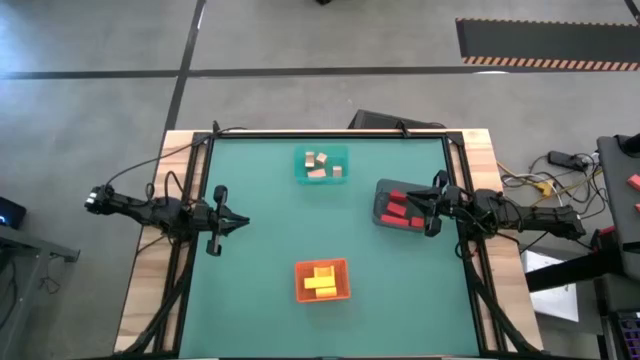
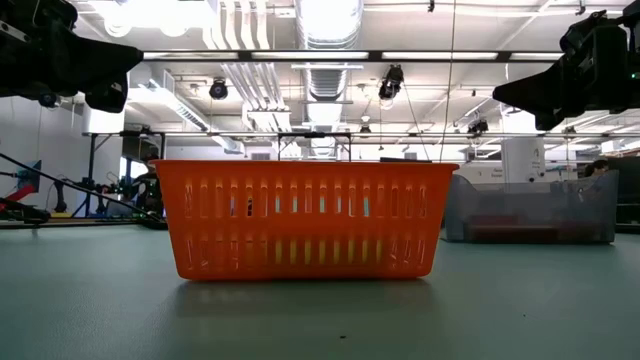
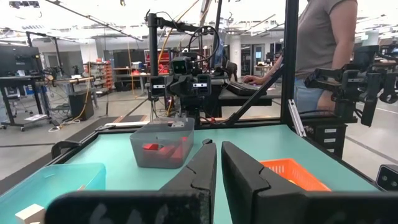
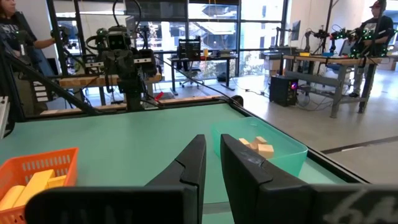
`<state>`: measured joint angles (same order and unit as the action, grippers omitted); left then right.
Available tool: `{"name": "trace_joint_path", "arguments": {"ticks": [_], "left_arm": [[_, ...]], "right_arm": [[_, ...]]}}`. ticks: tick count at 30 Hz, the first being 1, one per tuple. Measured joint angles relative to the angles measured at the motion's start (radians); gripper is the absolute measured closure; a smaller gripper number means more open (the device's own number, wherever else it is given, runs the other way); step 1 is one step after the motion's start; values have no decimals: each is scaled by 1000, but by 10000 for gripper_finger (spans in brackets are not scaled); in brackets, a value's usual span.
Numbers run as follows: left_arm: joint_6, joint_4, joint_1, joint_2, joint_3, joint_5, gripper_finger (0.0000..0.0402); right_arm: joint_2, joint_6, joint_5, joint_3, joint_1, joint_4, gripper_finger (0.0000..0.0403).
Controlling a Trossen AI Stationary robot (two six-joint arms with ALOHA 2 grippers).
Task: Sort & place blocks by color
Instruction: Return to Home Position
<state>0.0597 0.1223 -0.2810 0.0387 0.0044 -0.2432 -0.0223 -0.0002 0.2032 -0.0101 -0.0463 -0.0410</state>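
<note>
Over table [image 1: 270,200], both end effectors [image 3: 217,144] [image 4: 212,138] closed, empty

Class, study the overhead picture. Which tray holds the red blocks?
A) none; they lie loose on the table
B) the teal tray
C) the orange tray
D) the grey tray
D: the red blocks lie inside the grey tray near the right arm, while the teal tray holds the tan blocks and the orange tray holds the yellow blocks.
</note>
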Motion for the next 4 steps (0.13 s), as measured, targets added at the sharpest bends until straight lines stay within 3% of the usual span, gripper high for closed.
{"name": "trace_joint_path", "arguments": {"ticks": [4], "left_arm": [[0, 0, 0, 1, 0, 0, 393]], "right_arm": [[0, 0, 0, 0, 0, 0, 364]]}}
